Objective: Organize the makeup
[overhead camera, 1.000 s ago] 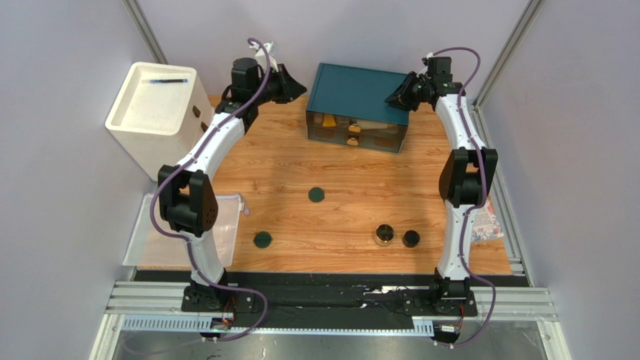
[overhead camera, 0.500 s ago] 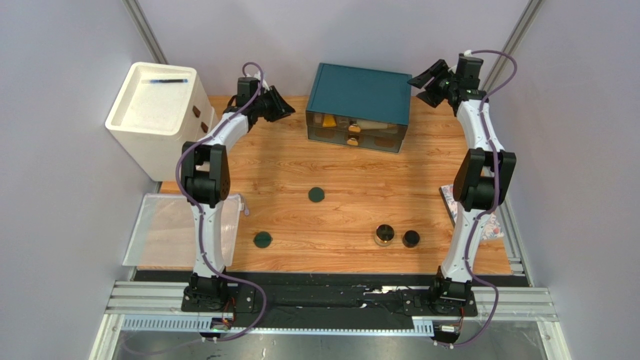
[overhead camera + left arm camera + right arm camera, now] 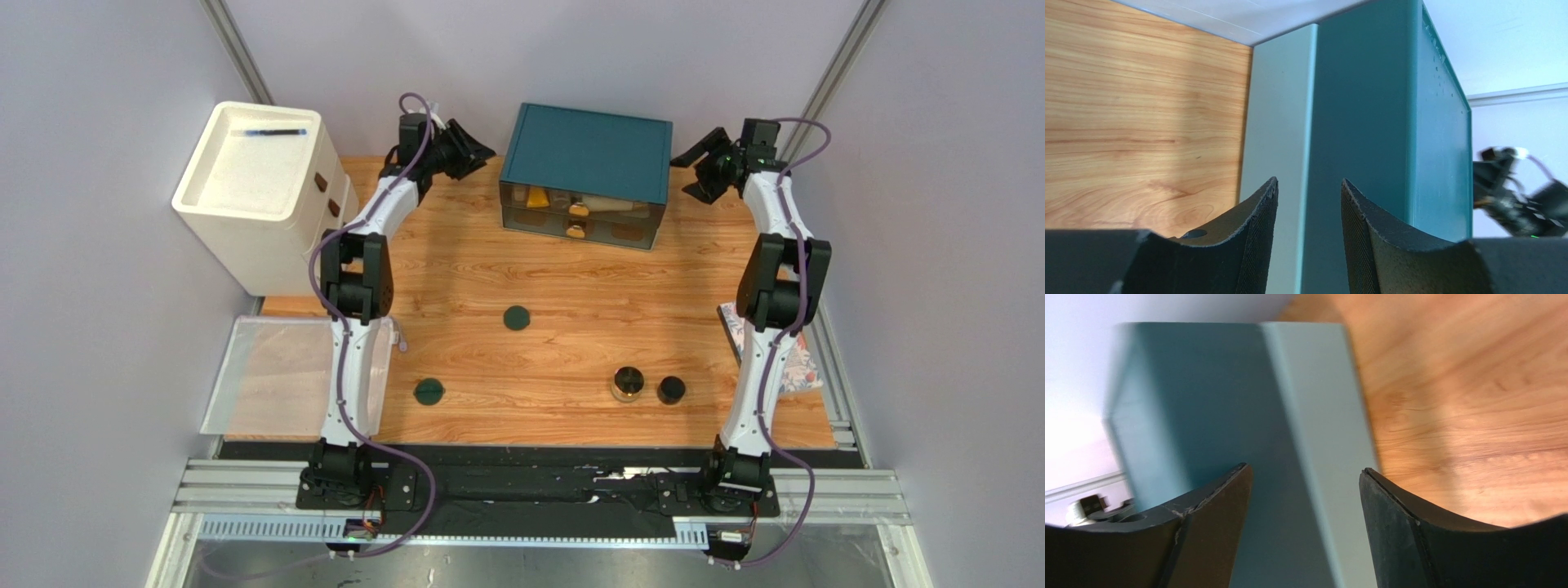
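Observation:
Two flat dark-green discs lie on the wooden table, one mid-table (image 3: 516, 317) and one near the front left (image 3: 428, 392). Two round dark jars (image 3: 628, 384) (image 3: 671, 390) stand at the front right. Small tubes show through the clear drawers of the teal box (image 3: 589, 172) at the back. My left gripper (image 3: 481, 152) is open and empty just left of the box, facing its side wall (image 3: 1364, 122). My right gripper (image 3: 689, 165) is open and empty just right of the box, facing its other side (image 3: 1229, 404). The other cosmetics are out of view.
A white drawer cabinet (image 3: 252, 184) stands at the back left with a dark pen on top. A clear zip bag lies at the front left. A patterned pouch (image 3: 797, 361) lies by the right edge.
Both arms have come down beside the box. The left gripper came down at the box's left side, the right gripper swung off the box top to its right side.

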Robot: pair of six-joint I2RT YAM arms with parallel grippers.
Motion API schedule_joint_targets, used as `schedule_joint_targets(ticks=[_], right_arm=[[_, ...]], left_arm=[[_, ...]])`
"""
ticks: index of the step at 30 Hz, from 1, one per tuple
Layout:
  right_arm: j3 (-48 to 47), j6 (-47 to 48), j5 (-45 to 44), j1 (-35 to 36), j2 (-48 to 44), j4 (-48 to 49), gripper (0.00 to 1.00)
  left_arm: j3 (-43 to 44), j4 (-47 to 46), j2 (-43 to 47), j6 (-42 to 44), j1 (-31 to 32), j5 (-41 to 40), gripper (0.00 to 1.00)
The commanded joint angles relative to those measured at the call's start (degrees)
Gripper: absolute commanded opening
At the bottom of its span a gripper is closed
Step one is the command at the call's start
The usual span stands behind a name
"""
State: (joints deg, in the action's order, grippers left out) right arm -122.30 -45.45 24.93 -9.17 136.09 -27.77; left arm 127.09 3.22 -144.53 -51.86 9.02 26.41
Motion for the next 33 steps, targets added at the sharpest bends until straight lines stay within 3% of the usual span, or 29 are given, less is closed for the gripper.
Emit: schedule_joint_targets(ticks=[1,6,13,20,33], right_arm=[[-4.3,-0.2,4.9,2.0,3.6,-4.6,0.73],[-4.3,1.9,7.8,3.3,4.1,-5.2,0.73],[-4.8,6.7,10.6,5.7,3.1,-9.3,0.74],[-1.9,13.3,10.4,10.7,0.1,-14.9,0.80],[0.8,18.6,9.3,18.7,-3.3,-20.9,0.82]], left_arm=[[2.3,-2.2,-1.5,-2.5,2.2,2.4,0.49],[0.4,-2.5,-0.3,-0.8,5.0,6.3,0.49],[-9.4,-2.9,5.7,2.1,8.7,9.5,0.49],[-15.0,2.5,13.3,10.8,11.9,10.1,0.49],[-23.7,3.6,19.7,15.9,12.3,11.3,0.49]])
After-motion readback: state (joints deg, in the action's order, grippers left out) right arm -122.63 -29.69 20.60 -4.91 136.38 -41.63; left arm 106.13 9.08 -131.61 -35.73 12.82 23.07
